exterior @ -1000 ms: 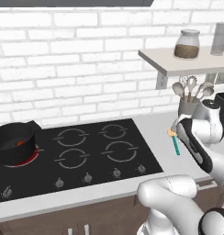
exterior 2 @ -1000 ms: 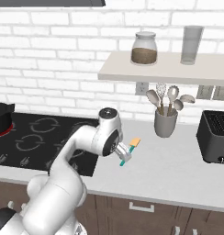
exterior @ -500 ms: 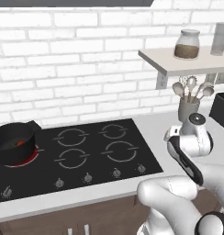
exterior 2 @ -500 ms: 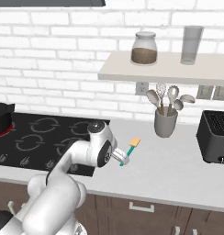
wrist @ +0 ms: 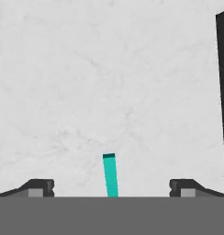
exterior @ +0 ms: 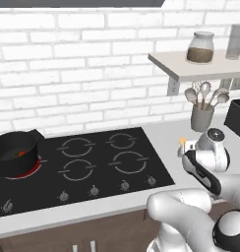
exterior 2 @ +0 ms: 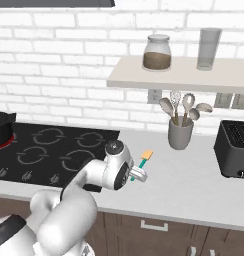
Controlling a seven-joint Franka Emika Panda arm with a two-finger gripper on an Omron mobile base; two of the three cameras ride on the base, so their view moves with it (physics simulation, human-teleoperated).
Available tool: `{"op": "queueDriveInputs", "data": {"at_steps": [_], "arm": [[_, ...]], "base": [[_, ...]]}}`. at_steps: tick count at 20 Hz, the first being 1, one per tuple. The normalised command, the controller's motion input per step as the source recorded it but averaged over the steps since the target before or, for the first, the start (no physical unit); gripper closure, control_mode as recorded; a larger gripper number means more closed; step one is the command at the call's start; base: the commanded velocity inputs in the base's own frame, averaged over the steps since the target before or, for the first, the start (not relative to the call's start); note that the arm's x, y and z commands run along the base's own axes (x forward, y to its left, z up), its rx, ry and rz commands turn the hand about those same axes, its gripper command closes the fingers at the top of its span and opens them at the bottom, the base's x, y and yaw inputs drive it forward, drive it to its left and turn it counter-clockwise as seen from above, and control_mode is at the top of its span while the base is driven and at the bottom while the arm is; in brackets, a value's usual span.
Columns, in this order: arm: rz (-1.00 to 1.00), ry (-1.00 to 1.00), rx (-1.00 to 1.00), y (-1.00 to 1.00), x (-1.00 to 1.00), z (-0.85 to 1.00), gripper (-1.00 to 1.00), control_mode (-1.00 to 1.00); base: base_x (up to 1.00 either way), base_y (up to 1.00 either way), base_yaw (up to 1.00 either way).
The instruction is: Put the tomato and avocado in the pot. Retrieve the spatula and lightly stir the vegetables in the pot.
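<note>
The robot's two-finger gripper [wrist: 112,189] hangs low over the pale marbled worktop [wrist: 109,78], its dark fingertips [wrist: 39,187] spread wide with nothing pinched between them. The slim spatula with the teal-green handle [wrist: 111,176] lies flat on the worktop directly between the spread fingertips, its handle end poking out beyond them, and neither fingertip touches it. From the right base view, the spatula [exterior 2: 141,163] lies about midway between the front and back edges of the worktop, just to the right of the black glass hob [exterior 2: 49,152], its orange-tipped far end pointing toward the back wall while the gripper's fingers cover the middle of its handle. In the left base view, that orange tip [exterior: 182,141] shows just past the arm's dark-jointed wrist.

Farther along the hob's left edge, the round, deep, matte black cooking pot [exterior: 13,152] sits on the glowing red front-left ring. A small round red-orange tomato [exterior: 21,153] lies inside it.

Toward the back edge of the worktop, a grey cylindrical utensil holder filled with pale spoons and a whisk [exterior 2: 180,131] stands against the white brick wall, and a black boxy toaster [exterior 2: 235,149] sits at the right edge. Above them, a beige wall shelf [exterior 2: 144,80] carries a glass jar of brown grains [exterior 2: 156,52] and a tall clear tumbler [exterior 2: 209,48].
</note>
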Motion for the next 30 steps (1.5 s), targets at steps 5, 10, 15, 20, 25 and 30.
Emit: {"op": "queueDriveInputs", "data": {"at_steps": [5, 10, 15, 20, 25, 30], "arm": [[0.1, 0.05, 0.0, -0.01, 0.26, -0.33, -1.0, -1.0], [0.05, 0.04, 0.0, 0.0, 0.24, -0.28, -1.0, -1.0], [0.01, 0.06, 0.0, 0.0, 0.23, -0.31, -1.0, -1.0], [0.0, 0.06, 0.0, 0.0, 0.28, -0.25, -1.0, -1.0], [0.0, 0.03, -0.02, 0.0, 0.2, -0.3, -1.0, -1.0], [0.0, 0.04, -0.02, 0.0, -0.07, -0.53, 1.0, -1.0]], "base": [[0.0, 0.0, 0.0], [0.0, 0.0, 0.0], [0.0, 0.0, 0.0], [0.0, 0.0, 0.0], [0.0, 0.0, 0.0], [0.0, 0.0, 0.0]]}}
